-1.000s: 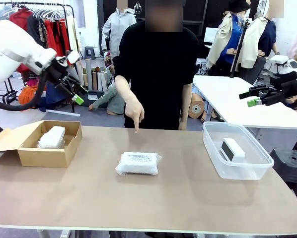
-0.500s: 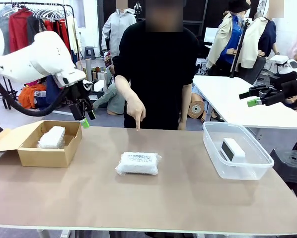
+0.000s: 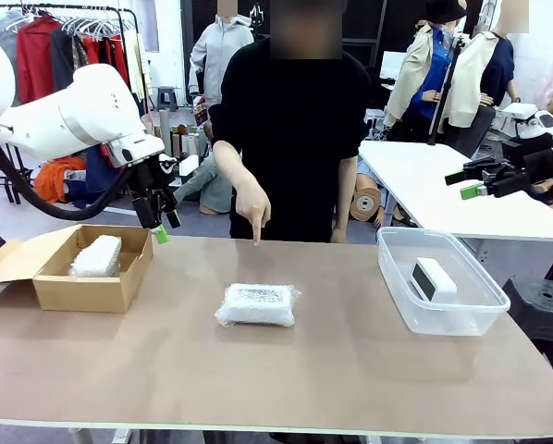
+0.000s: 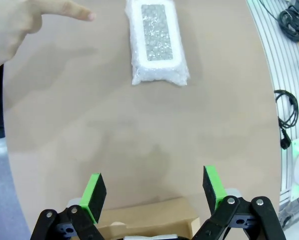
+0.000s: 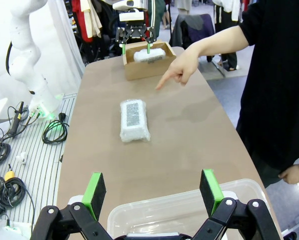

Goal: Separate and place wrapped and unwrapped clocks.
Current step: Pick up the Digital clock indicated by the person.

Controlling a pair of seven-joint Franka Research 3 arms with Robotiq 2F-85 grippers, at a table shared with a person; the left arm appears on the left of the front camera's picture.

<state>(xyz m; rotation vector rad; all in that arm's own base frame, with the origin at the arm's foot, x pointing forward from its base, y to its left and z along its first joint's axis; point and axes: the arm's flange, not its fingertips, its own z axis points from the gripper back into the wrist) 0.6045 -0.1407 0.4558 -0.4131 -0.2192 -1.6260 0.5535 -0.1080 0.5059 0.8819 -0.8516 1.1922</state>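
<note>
A flat wrapped clock [image 3: 257, 304] [image 4: 157, 40] [image 5: 134, 120], white in crinkly plastic with a speckled label, lies mid-table. A rounded wrapped clock [image 3: 97, 256] [image 5: 149, 54] rests inside the cardboard box [image 3: 82, 294] at the left. The bare white unwrapped clock [image 3: 433, 278] with a dark face sits in the clear plastic tub [image 3: 443, 319] at the right. My left gripper [image 3: 162, 227] [image 4: 154, 187] hangs open and empty just above the box's right rim. Off the table's far right, my right gripper [image 3: 463, 183] [image 5: 152, 192] is open and empty above the tub [image 5: 189, 205].
The person stands at the far edge, one hand [image 3: 252, 213] [image 4: 19, 20] [image 5: 177, 70] pointing a finger down at the table beyond the flat bundle. The box's flap [image 3: 8, 259] lies open to the left. A second white table [image 3: 443, 199] stands behind at the right.
My left arm has swung down and rightward from the upper left to above the box's right rim. The right arm, the clocks and the pointing hand have stayed put.
</note>
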